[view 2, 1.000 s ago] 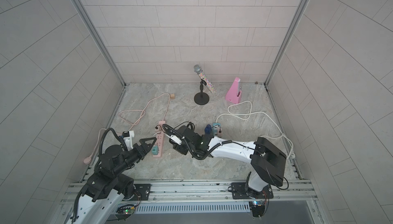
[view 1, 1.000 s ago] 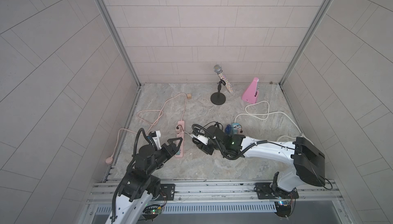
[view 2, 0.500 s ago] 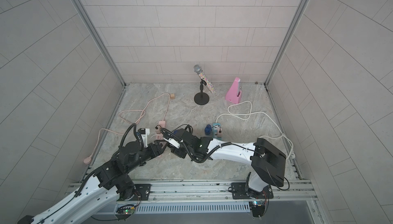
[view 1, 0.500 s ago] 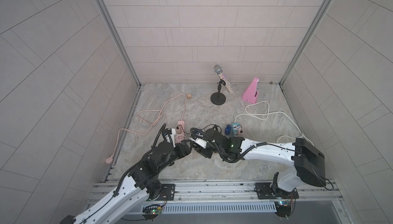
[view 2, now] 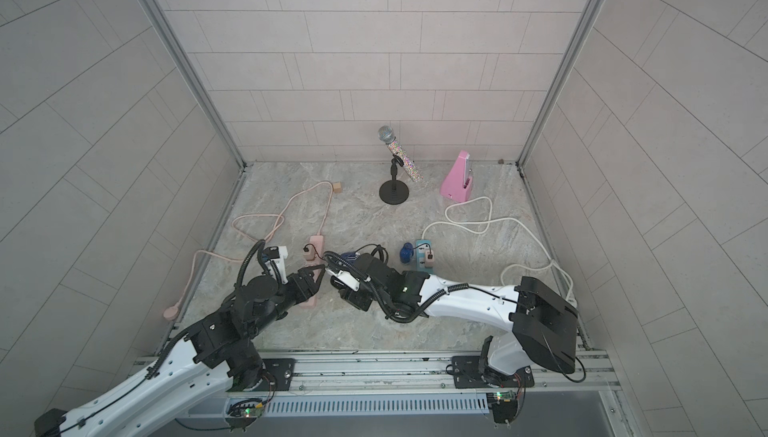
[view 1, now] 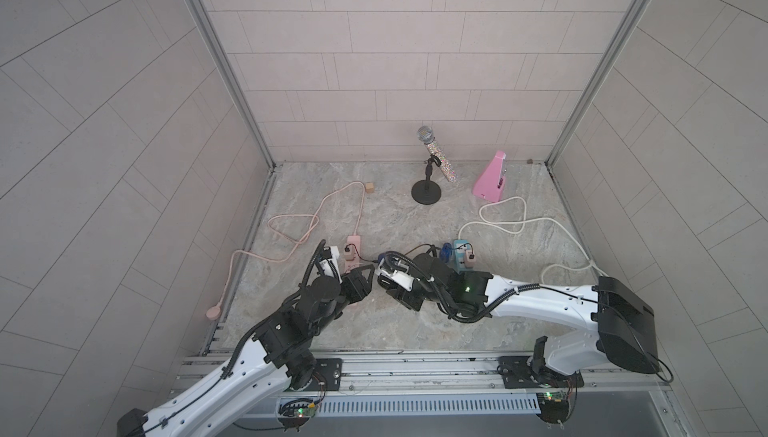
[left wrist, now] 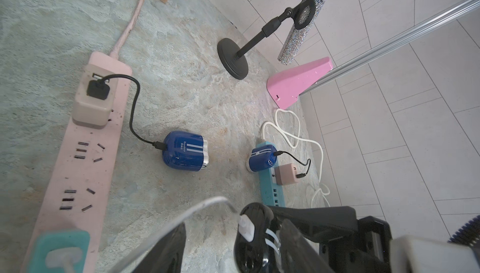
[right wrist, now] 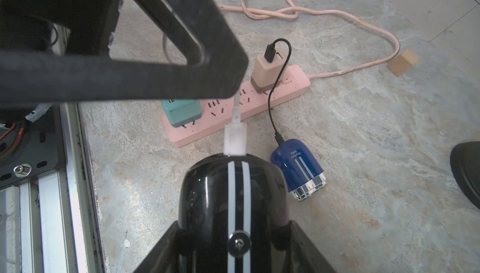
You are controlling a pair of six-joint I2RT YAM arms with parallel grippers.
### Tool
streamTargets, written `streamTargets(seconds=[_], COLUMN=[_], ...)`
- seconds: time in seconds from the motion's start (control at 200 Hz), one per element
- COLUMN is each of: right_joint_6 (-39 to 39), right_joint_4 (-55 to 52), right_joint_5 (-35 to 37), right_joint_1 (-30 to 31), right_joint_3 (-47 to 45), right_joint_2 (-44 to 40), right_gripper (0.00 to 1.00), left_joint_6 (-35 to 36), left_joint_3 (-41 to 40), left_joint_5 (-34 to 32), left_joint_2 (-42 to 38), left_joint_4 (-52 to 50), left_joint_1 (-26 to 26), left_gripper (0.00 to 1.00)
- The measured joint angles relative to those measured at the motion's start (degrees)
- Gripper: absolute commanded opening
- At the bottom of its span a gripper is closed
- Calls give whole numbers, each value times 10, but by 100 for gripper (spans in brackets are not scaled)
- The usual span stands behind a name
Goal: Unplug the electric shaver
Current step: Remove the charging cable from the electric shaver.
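Low over floor (right wrist: 363, 129), outstretched right gripper (right wrist: 233, 235) clasping shaver (right wrist: 215, 193)

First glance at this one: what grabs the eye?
Front and centre, the right gripper clamps a black shaver with a white plug in its end, the left gripper close beside the plug. Nearby a blue shaver lies wired to a pink power strip; a glittery microphone stands by the back wall.

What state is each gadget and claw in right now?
black shaver: plugged in, white plug seated.
right gripper: shut on black shaver.
left gripper: at white cable, grip unclear.
blue shaver by pink strip: lying, plugged in.
blue shaver by teal strip: plugged in.
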Motion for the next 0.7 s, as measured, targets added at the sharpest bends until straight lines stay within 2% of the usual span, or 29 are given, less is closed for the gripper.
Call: streamTargets(seconds=[0.35, 0.7], right_joint_6=[9, 13], right_joint_4=[8, 14], right_joint_5=[-5, -11], right_joint_1=[0, 0], right_joint_3=[0, 0], right_joint_2=[0, 0], right_gripper=[32, 32], left_joint_6=[6, 6], left_joint_3=[-8, -8], left_joint_5=[12, 15], left_joint_2=[28, 43], left_joint_4=[61, 74], left_joint_1=[0, 0], left_gripper=[52, 49])
